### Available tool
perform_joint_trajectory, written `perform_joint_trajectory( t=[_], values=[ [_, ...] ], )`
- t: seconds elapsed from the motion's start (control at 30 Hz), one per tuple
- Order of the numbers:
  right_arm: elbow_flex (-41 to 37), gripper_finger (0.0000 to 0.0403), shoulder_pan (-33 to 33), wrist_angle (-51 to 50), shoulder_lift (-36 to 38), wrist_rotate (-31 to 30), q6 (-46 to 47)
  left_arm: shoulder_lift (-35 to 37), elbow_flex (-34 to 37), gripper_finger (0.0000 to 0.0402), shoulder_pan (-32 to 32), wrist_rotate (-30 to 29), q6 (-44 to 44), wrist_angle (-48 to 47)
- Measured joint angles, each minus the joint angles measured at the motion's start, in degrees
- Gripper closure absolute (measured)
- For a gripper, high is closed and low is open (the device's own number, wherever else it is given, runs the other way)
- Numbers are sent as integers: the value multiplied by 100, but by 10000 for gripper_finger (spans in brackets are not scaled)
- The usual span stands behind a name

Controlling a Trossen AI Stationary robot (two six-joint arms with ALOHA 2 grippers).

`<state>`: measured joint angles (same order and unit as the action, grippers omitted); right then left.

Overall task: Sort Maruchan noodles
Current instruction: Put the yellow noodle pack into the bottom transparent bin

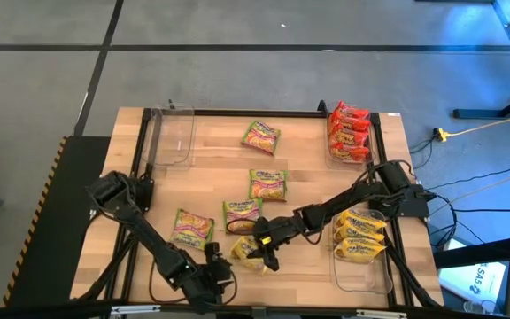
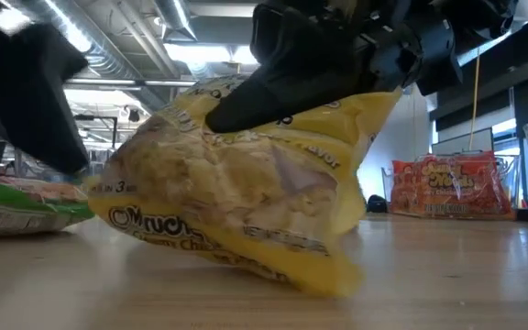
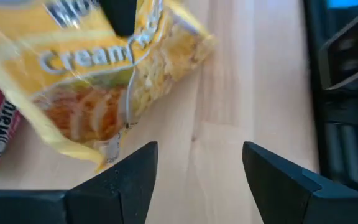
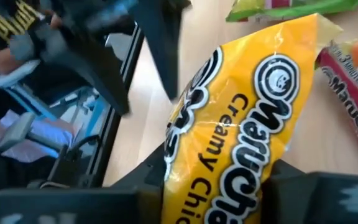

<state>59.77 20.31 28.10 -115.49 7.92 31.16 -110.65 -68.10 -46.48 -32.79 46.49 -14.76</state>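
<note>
The right gripper (image 1: 264, 252) is closed on a yellow Maruchan packet (image 1: 248, 251) near the table's (image 1: 308, 159) near edge, a little left of centre; in the right wrist view the packet (image 4: 241, 124) sits between the two fingers, and in the low view it is tilted with one corner on the wood. The left gripper (image 1: 215, 270) hangs just to the left of it, fingers (image 3: 129, 180) spread wide and holding nothing.

Four green-pink packets (image 1: 261, 136) lie loose across the middle of the table. A clear bin (image 1: 374, 133) at the far right holds red-orange packets (image 1: 348, 128); another bin (image 1: 370, 270) at the near right holds yellow packets (image 1: 361, 235). A third clear bin (image 1: 171, 133) stands at the far left.
</note>
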Motion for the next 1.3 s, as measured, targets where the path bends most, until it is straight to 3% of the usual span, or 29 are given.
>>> perform_joint_trajectory(
  t=[0.23, 0.6, 1.0, 1.3],
  values=[
    [-24, 315, 186, -1085, 685, 275, -232, 239, 0, 172, -116, -535, -353, 66],
    [-5, 308, 943, -3890, 2657, -396, -408, 251, -4, 172, 12, -564, -566, 278],
    [-7, 309, 2560, -6379, 4763, -1869, 1169, 249, -4, 172, 210, -543, -671, 402],
    [-163, 307, 4027, -7715, 4964, -2234, 3108, 249, -4, 172, 384, -478, -778, 444]
  ],
)
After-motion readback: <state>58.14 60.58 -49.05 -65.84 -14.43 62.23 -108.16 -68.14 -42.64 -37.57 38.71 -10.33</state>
